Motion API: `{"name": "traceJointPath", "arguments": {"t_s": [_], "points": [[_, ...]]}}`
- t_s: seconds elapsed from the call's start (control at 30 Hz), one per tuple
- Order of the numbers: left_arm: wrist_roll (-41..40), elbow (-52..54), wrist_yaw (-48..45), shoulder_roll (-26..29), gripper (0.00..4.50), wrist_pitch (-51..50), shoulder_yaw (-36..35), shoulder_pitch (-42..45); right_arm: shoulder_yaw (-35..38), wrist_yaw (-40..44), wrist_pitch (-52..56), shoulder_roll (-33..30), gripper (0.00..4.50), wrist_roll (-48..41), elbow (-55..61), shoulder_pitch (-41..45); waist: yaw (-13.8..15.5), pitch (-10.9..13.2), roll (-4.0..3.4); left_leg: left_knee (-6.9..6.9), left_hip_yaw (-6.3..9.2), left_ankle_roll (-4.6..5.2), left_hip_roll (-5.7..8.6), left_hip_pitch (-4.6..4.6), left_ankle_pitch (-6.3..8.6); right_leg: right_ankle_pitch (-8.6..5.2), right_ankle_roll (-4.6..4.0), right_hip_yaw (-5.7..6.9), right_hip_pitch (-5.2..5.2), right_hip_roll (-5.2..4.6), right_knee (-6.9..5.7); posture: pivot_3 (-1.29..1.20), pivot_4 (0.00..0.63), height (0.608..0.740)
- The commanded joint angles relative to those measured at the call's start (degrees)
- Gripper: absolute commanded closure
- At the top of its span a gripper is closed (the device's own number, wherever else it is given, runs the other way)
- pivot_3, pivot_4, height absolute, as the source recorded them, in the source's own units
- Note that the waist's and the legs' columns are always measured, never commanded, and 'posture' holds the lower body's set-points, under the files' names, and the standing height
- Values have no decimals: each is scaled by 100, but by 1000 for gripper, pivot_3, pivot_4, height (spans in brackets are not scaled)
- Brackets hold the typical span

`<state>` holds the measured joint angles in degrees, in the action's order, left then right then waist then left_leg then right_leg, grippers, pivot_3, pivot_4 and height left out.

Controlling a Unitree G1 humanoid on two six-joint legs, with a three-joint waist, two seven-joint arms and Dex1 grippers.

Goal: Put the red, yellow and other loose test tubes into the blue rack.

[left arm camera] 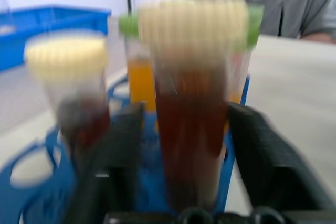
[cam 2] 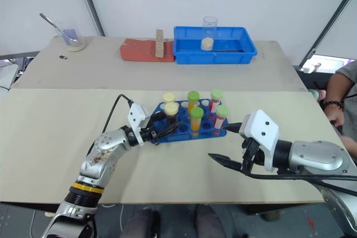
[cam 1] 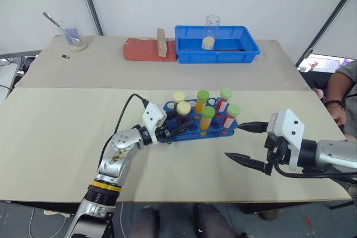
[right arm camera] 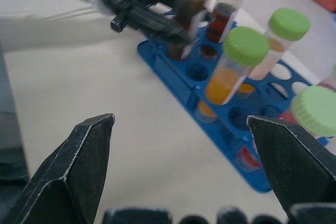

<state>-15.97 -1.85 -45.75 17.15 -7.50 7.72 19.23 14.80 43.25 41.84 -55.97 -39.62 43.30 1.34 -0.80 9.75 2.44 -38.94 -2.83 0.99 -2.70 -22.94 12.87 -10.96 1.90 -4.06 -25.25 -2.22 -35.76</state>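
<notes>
We see the rack [cam 1: 198, 124] in the middle of the near table [cam 1: 56, 137], with six tubes standing upright in its holes. Two cream-capped tubes of dark red liquid sit at its left end; the nearer one, the dark tube [cam 1: 183, 114], stands between the fingers of the left gripper [cam 1: 174, 126]. Two orange tubes [cam 1: 207, 120] with green caps stand in the middle, and two red tubes [cam 1: 231, 116] with green caps at the right end.

In the left wrist view the dark tube [left arm camera: 191, 103] stands between the two black fingers [left arm camera: 265, 153], with a narrow gap showing on each side, so the left gripper is released around it rather than clamped. The right wrist view shows several empty holes in the rack [right arm camera: 210, 98].

The right gripper [cam 1: 244, 144] hovers just beside the rack's right end, fingers spread wide and holding nothing.

On the far table a blue tray [cam 1: 217, 45] holds a clear cup [cam 1: 211, 32] with pale matter at its bottom. A red mat [cam 1: 142, 49] lies beside it, and a beaker [cam 1: 75, 37] with a spoon stands at far left. A person's arm [cam 1: 337, 96] shows at the right edge.
</notes>
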Motion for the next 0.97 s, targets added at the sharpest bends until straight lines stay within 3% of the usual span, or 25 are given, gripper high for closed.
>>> {"name": "traceJointPath", "arguments": {"t_s": [0.03, 0.3, 0.5, 0.6, 0.77, 0.97], "points": [[-82, 241, -25, 91, 40, 36, -143, -37, 228, -80, 40, 9, 0, -81, -2, 137, 13, 0, 0, 0, 0, 0, 0, -2, 0, 0, 0, 0, -1, -1, 1, 0, 150, 740], [-212, 1190, -279, 1223, 40, -463, -614, -487, 454, 143, -137, -151, 0, 99, -424, 144, -9, 0, 0, 10, -2, 0, -3, -1, 0, -4, -6, 3, -6, -3, 5, 0, 150, 740], [-219, 1869, -453, 2932, 40, -1474, -1714, -1193, 642, 1362, -1498, -476, 0, 790, -1445, -3, -29, 2, -1, 19, -9, -1, -10, 3, 1, -10, -14, 7, -16, -5, 6, 0, 150, 740], [-235, 2156, -641, 3433, 40, -1499, -2334, -1910, 676, 2048, -1860, -806, 0, 954, -2107, 34, -34, 4, -3, 28, -21, -1, -10, 4, 2, -14, -20, 7, -28, -16, 5, 0, 150, 740], [-356, 2429, -644, 3555, 40, -1635, -2843, -2527, 521, 2575, -2153, -1045, 0, 1056, -2846, 378, 21, 4, -3, 33, -36, -1, -11, -18, 2, -15, -22, 8, -69, -30, 1, 0, 150, 740], [-447, 2600, -584, 3451, 40, -1766, -2895, -2615, 228, 2768, -2214, -1011, 0, 1223, -3118, 783, 8, 4, -4, 33, -45, -1, -14, -30, 2, -14, -24, 9, -87, -26, -11, 0, 150, 740]]}}
